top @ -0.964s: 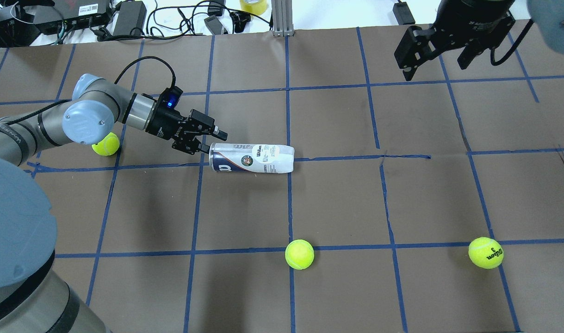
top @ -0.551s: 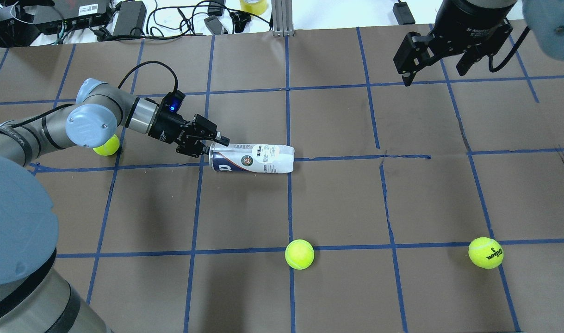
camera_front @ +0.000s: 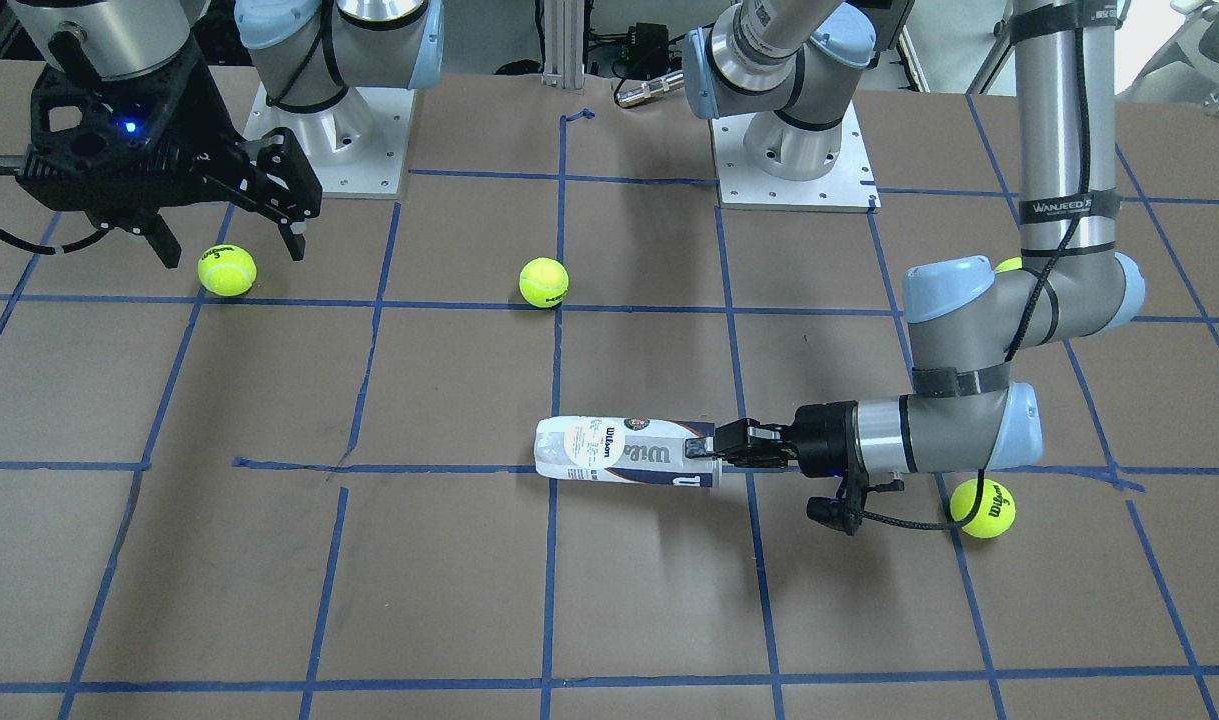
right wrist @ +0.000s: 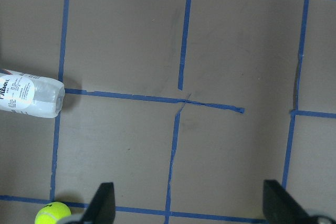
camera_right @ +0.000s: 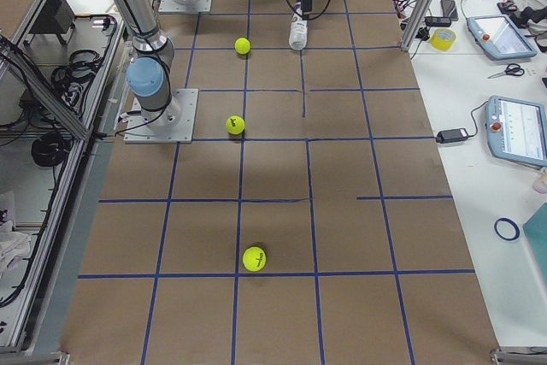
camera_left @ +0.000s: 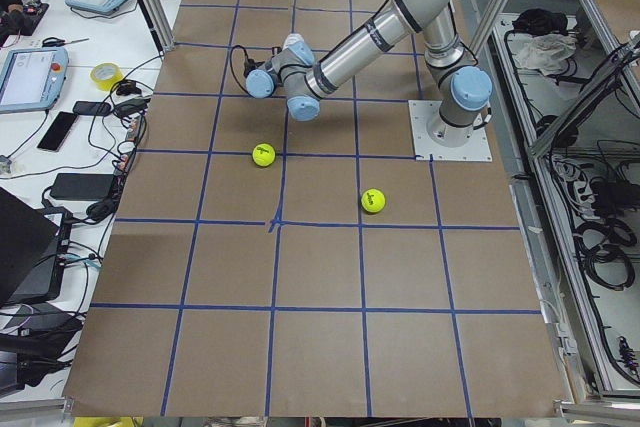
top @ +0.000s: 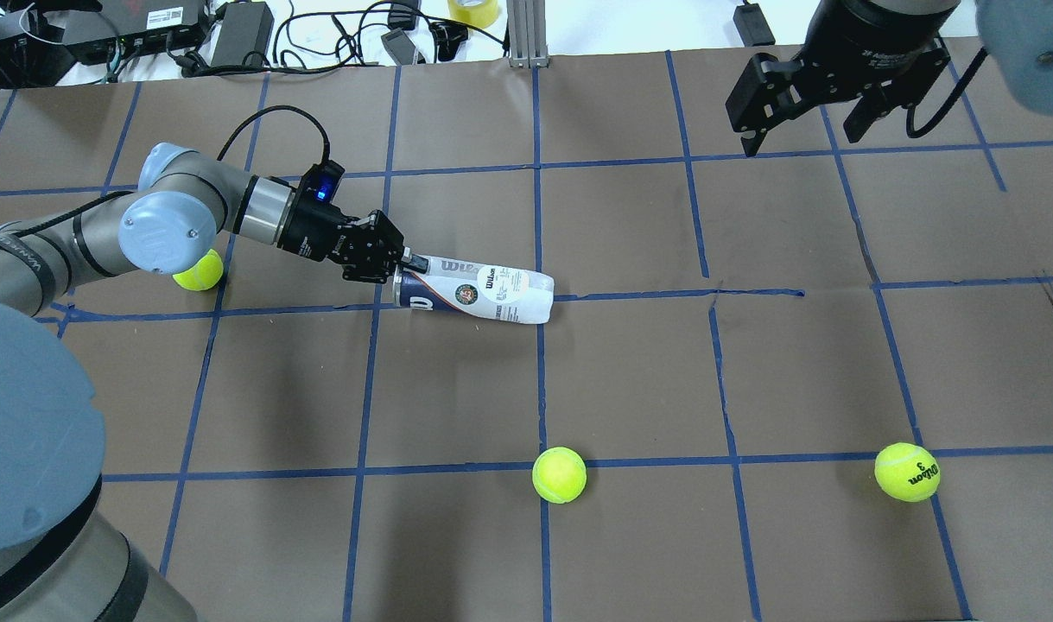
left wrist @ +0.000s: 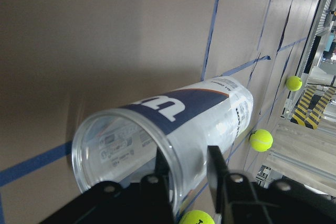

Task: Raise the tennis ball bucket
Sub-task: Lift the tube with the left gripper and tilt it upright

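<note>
The tennis ball bucket, a clear can with a white and navy Wilson label, lies on its side near the table's middle. It also shows in the front view and the left wrist view. My left gripper is shut on the rim of its open end, one finger inside the can and one outside. The can looks empty and sits slightly askew to the tape line. My right gripper hangs open and empty over the far right of the table, well away from the can; the right wrist view shows its fingers wide apart.
Four loose tennis balls lie on the brown, blue-taped table: one under my left elbow, one at front left, one at front centre, one at front right. Cables and power bricks lie beyond the far edge.
My left gripper has closed on the can's open rim. The can has swung from lying along the tape line to a slight slant. My right gripper has barely moved.
</note>
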`<state>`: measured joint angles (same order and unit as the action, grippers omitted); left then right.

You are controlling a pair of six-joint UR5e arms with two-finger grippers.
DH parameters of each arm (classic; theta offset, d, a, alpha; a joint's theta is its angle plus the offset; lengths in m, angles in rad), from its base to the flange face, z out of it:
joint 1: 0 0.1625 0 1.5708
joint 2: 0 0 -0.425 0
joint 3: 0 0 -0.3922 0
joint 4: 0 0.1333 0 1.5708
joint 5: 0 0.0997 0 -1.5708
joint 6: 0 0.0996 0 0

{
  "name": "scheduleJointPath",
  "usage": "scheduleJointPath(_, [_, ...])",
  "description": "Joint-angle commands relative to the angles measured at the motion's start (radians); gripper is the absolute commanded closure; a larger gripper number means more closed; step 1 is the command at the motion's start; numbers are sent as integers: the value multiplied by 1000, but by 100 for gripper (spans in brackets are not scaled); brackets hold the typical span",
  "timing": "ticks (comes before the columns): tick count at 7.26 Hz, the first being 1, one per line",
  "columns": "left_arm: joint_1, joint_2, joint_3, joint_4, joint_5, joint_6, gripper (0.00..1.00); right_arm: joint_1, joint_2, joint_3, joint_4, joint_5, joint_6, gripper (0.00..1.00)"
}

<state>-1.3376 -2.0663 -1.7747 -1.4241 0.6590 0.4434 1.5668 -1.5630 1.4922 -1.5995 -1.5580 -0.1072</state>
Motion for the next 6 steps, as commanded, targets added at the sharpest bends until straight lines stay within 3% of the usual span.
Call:
scheduleJointPath(1, [-43,58,6,-4,-73,-111,100,-5,1,0,7,-7,-11,0])
scheduleJointPath(4, [-121,145,95,22,-127,-384,100,-5,0,0,10,-10,-3,0])
scheduleJointPath(5, [-161,181,141,57,-86,-429,100,-5,0,0,9,-10,-3,0])
scheduleJointPath(6, [-199,187,173,186,97,-527,100,-5,0,0,7,-10,-3,0])
